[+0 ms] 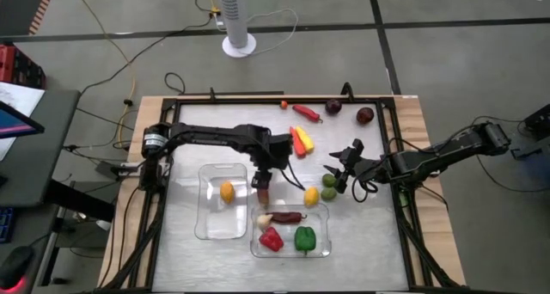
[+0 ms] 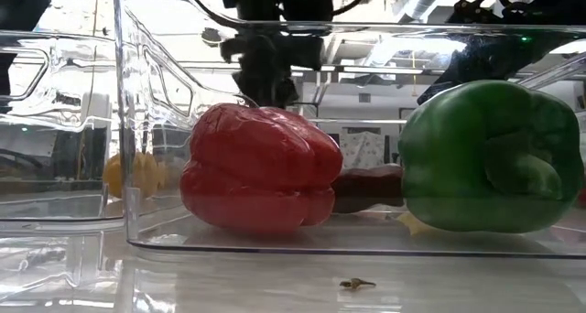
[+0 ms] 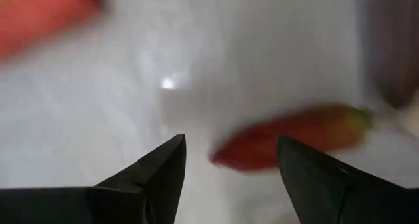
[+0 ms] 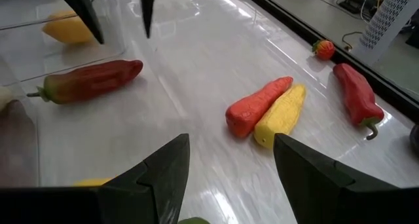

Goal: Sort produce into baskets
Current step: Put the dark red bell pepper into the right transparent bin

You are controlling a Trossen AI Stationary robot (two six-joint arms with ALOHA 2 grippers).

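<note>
Two clear baskets (image 1: 208, 229) are sitting on the tabletop (image 1: 361, 242), one holding peppers (image 1: 304, 238). Left fingers (image 3: 167, 178) are hanging open, holding nothing, above a red chilli (image 3: 288, 137). Right fingers (image 4: 167, 168) are waiting open by a lime (image 1: 329, 192).

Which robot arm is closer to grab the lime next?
The right one, probably. The right gripper is open and empty, right beside the lime and the lemon. The left gripper hangs open farther off, over the red chilli by the basket holding peppers.
</note>
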